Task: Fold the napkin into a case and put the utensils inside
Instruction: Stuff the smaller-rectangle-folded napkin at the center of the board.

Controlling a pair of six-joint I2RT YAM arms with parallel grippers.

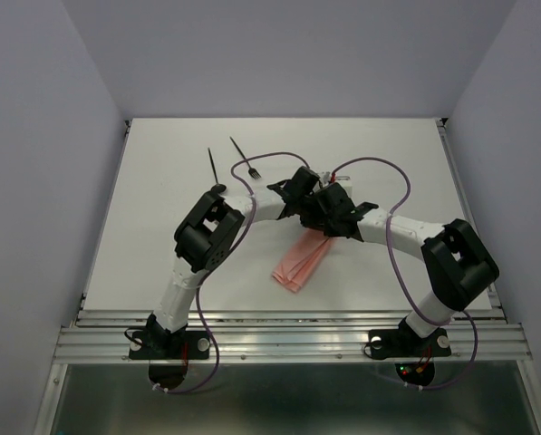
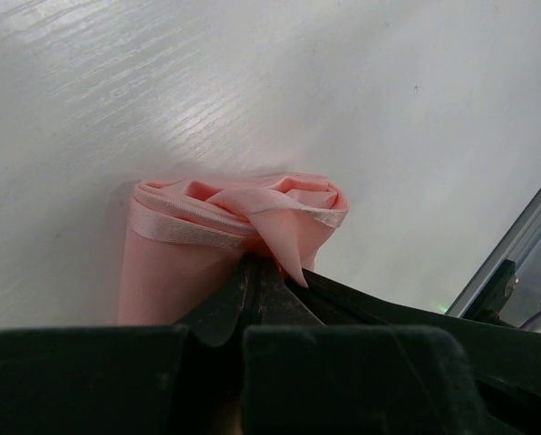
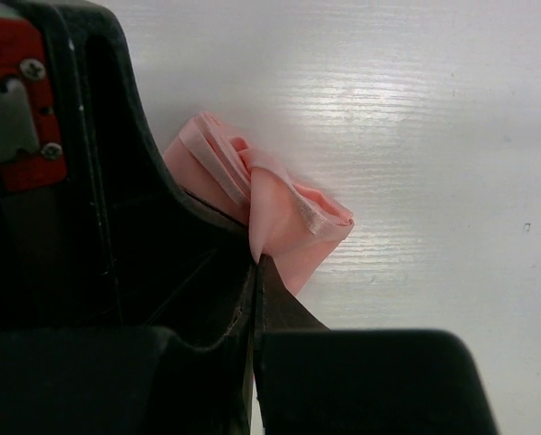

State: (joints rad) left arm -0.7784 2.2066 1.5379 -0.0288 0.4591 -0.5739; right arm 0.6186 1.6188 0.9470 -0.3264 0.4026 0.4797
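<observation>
**Top external view:** The napkin (image 1: 299,265), a pale salmon-pink cloth folded into a narrow layered strip, lies slantwise on the white table (image 1: 161,227) just right of centre. Its upper end runs under the two black wrists. The left gripper (image 1: 308,201) and right gripper (image 1: 332,216) crowd together there, and their jaws cannot be made out from this height. In the upper left the fork (image 1: 245,156) and the spoon (image 1: 214,167) lie well apart from the cloth. Purple cables (image 1: 392,181) loop over the arms.

**Left wrist view:** The left gripper (image 2: 256,272) is pinched tight, with a twisted tongue of the napkin (image 2: 175,263) caught between its tips. The cloth bulges into a rounded roll in mid-frame, and a stitched hem band crosses its front.

**Right wrist view:** The right gripper (image 3: 256,267) is likewise clamped closed on a pointed fold of the napkin (image 3: 302,222) at frame centre. Stacked pink layers fan out behind it. A red plate (image 3: 21,136) with two screws sits at the upper left. No lettering on it can be read.
</observation>
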